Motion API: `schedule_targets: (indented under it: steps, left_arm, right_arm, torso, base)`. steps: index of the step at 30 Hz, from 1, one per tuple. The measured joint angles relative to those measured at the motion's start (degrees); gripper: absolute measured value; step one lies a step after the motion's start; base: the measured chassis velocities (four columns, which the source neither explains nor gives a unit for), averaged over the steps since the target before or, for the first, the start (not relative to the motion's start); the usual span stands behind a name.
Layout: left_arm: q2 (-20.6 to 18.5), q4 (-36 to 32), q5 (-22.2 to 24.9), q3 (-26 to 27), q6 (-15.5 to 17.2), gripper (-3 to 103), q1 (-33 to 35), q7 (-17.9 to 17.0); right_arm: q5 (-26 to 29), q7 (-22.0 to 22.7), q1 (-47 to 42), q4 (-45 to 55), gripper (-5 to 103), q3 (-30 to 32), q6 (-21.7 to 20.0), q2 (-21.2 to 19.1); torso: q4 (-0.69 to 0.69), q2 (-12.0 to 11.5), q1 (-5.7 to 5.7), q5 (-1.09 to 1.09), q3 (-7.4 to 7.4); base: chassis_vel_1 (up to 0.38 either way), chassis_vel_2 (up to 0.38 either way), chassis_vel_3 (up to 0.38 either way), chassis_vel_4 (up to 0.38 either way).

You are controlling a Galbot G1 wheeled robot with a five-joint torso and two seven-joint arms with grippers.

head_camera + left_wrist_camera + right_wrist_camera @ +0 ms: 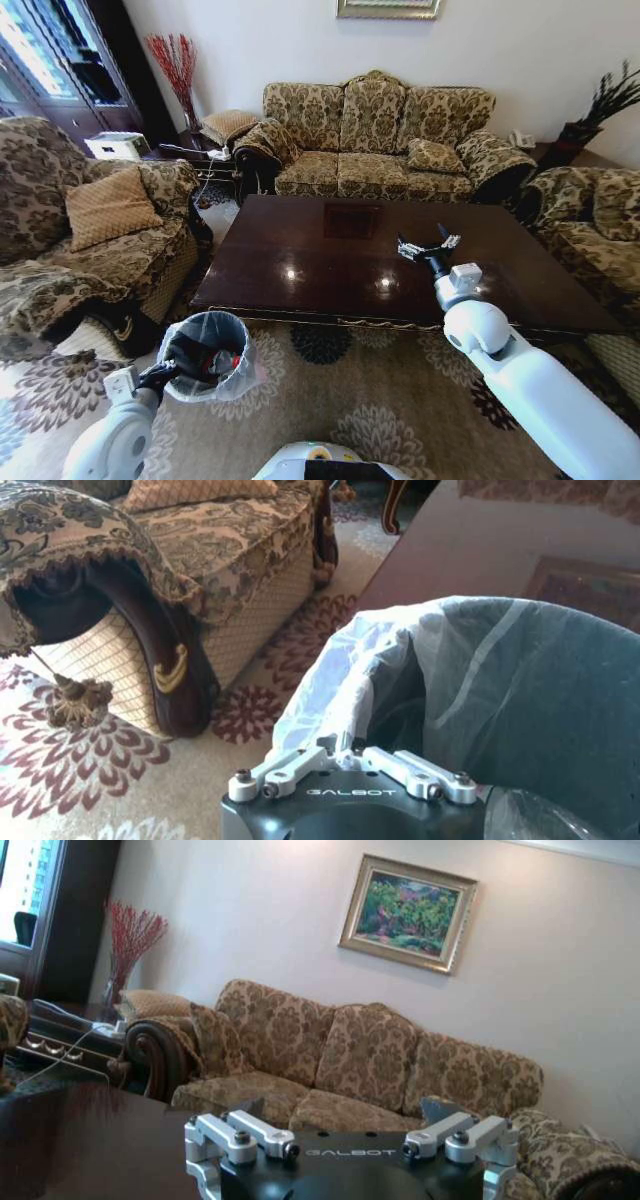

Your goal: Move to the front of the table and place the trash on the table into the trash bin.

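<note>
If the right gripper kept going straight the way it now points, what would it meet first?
Probably the sofa against the far wall. The right gripper hovers over the table with open, empty jaws, aimed roughly level across it; nothing stands between. Depth is unclear, so it might clear the backrest.

A three-seat sofa in brown-and-gold damask stands against the far wall, with a loose cushion on its right seat. Above it hangs a gold-framed landscape painting. Matching armchairs sit at either side: the left one carries a tan quilted pillow, the right one shows at the edge. A vase of red twigs stands in the far left corner, near a dark wooden cabinet. A floral-patterned carpet covers the floor.
</note>
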State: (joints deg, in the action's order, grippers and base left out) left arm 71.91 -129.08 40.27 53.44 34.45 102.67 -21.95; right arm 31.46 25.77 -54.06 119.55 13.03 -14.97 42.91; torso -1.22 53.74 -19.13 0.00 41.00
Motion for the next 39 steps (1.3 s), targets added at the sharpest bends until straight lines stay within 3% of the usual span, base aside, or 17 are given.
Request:
schedule_targets:
  steps: [24,27,30,31,34,39]
  left_arm:
    - [-0.04,-0.01,0.0,0.01,-0.06,1,-0.1,0.12]
    - [-0.54,1.79,-0.35,0.19,-2.78,1,-1.43,2.26]
    - [-1.93,6.38,-1.54,0.97,-10.27,1,-5.01,7.68]
    - [-1.93,6.38,-1.54,0.97,-10.27,1,-5.01,7.68]
    - [-3.09,10.66,-2.62,1.45,-16.58,1,-8.02,12.54]
    - [-3.34,12.02,-3.25,2.27,-18.95,3,-8.11,15.44]
  right_arm:
    - [0.26,0.03,0.01,0.18,100,-0.02,-0.21,-0.02]
    - [4.13,0.55,0.01,2.73,100,-0.13,-3.14,-0.37]
    - [10.85,1.46,-0.02,6.89,100,-0.37,-7.93,-0.88]
    - [10.85,1.46,-0.02,6.89,100,-0.37,-7.93,-0.88]
    - [11.51,1.5,-0.2,7.07,100,-0.47,-8.18,-0.82]
    - [11.71,1.55,-0.26,7.13,100,-0.54,-7.97,-0.84]
  torso:
    - [0.0,0.0,0.0,0.0,0.0]
    - [-0.02,0.0,0.0,0.01,0.0]
    - [0.0,0.0,0.0,0.0,0.0]
    - [0.0,0.0,0.0,0.0,0.0]
    - [-0.03,0.0,0.0,-0.03,0.01]
    - [-0.02,0.0,0.0,-0.02,0.01]
  base:
    - [0.0,0.0,0.0,0.0]
    - [0.0,0.0,0.0,0.0]
    - [0.0,0.0,0.0,0.0]
    - [0.0,0.0,0.0,0.0]
    - [0.0,0.0,0.0,0.0]
    - [0.0,0.0,0.0,0.0]
